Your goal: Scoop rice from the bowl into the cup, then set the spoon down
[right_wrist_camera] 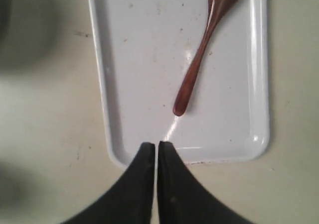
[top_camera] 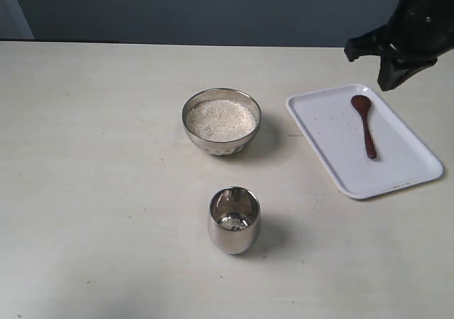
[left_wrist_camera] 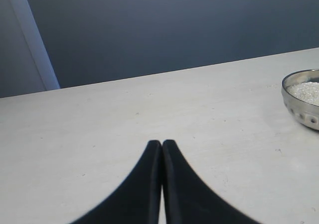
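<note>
The steel bowl (top_camera: 221,121) stands mid-table, heaped with white rice (top_camera: 220,119); its rim also shows in the left wrist view as the bowl (left_wrist_camera: 302,102). In front of it stands the steel cup (top_camera: 234,220) with a few grains at its bottom. The dark wooden spoon (top_camera: 365,123) lies alone on the white tray (top_camera: 326,138), head toward the far side. My right gripper (top_camera: 392,79) hangs shut and empty above the tray's near end; its wrist view shows the spoon (right_wrist_camera: 202,59) lying free beyond the right gripper (right_wrist_camera: 156,145). My left gripper (left_wrist_camera: 162,143) is shut on nothing over bare table.
The tray (right_wrist_camera: 137,59) sits at the right of the pale table (top_camera: 92,177). A dark wall runs behind the table's far edge.
</note>
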Action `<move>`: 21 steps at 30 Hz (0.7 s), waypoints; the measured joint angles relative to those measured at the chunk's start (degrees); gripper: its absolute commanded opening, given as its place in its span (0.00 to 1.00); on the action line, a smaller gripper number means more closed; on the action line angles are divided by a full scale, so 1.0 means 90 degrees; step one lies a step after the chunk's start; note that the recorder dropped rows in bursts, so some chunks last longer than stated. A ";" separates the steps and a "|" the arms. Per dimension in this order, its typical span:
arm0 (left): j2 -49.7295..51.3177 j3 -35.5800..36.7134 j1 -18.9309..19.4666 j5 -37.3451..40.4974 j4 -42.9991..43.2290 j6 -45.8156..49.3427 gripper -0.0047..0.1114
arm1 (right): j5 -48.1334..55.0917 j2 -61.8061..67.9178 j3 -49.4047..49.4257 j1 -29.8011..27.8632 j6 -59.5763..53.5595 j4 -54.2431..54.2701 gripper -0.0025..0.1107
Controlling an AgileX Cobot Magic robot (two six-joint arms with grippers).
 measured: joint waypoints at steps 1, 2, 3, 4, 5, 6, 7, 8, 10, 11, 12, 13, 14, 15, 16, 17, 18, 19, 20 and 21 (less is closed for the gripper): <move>0.0000 0.0000 0.0000 0.0000 0.0000 0.0000 0.04 | -0.0334 -0.0379 0.0341 0.0000 0.0021 0.0041 0.01; 0.0000 0.0000 0.0000 0.0000 0.0000 0.0000 0.04 | -0.0652 -0.0774 0.0708 0.0000 0.0032 0.0084 0.01; 0.0000 0.0000 0.0000 0.0000 0.0000 0.0000 0.04 | -0.1086 -0.1181 0.1095 0.0000 0.0047 0.0136 0.01; 0.0000 0.0000 0.0000 0.0000 0.0000 0.0000 0.04 | -0.1547 -0.1595 0.1490 0.0000 0.0072 0.0218 0.01; 0.0000 0.0000 0.0000 0.0000 0.0000 0.0000 0.04 | -0.1933 -0.1925 0.1810 0.0000 0.0071 0.0332 0.01; 0.0000 0.0000 0.0000 0.0000 0.0000 0.0000 0.04 | -0.2413 -0.2322 0.2206 0.0000 0.0085 0.0446 0.01; 0.0000 0.0000 0.0000 0.0000 0.0000 0.0000 0.04 | -0.2894 -0.2700 0.2598 0.0000 0.0085 0.0547 0.01; 0.0000 0.0000 0.0000 0.0000 0.0000 0.0000 0.04 | -0.3360 -0.3051 0.2981 0.0000 0.0095 0.0632 0.01; 0.0000 0.0000 0.0000 0.0000 0.0000 0.0000 0.04 | -0.4192 -0.3620 0.3633 0.0000 0.0099 0.0707 0.01; 0.0000 0.0000 0.0000 0.0000 0.0000 0.0000 0.04 | -0.4536 -0.3891 0.3962 0.0000 0.0110 0.0721 0.01; 0.0000 0.0000 0.0000 0.0000 0.0000 0.0000 0.04 | -0.4758 -0.4079 0.4257 0.0000 0.0110 0.0730 0.01; 0.0000 0.0000 0.0000 0.0000 0.0000 0.0000 0.04 | -0.4977 -0.4286 0.4510 0.0000 0.0110 0.0747 0.01; 0.0000 0.0000 0.0000 0.0000 0.0000 0.0000 0.04 | -0.5102 -0.4453 0.4713 0.0000 0.0110 0.0760 0.01; 0.0000 0.0000 0.0000 0.0000 0.0000 0.0000 0.04 | -0.5133 -0.4585 0.4840 0.0000 0.0110 0.0758 0.01; 0.0000 0.0000 0.0000 0.0000 0.0000 0.0000 0.04 | -0.5133 -0.4688 0.4958 0.0000 0.0110 0.0773 0.01; 0.0000 0.0000 0.0000 0.0000 0.0000 0.0000 0.04 | -0.5097 -0.4763 0.5027 0.0000 0.0110 0.0773 0.01; 0.0000 0.0000 0.0000 0.0000 0.0000 0.0000 0.04 | -0.5026 -0.4805 0.5062 0.0000 0.0110 0.0773 0.01; 0.0000 0.0000 0.0000 0.0000 0.0000 0.0000 0.04 | -0.4946 -0.4837 0.5092 0.0000 0.0110 0.0773 0.01; 0.0000 0.0000 0.0000 0.0000 0.0000 0.0000 0.04 | -0.4913 -0.4862 0.5090 0.0000 0.0110 0.0773 0.01; 0.0000 0.0000 0.0000 0.0000 0.0000 0.0000 0.04 | -0.4906 -0.4863 0.5090 0.0000 0.0110 0.0773 0.01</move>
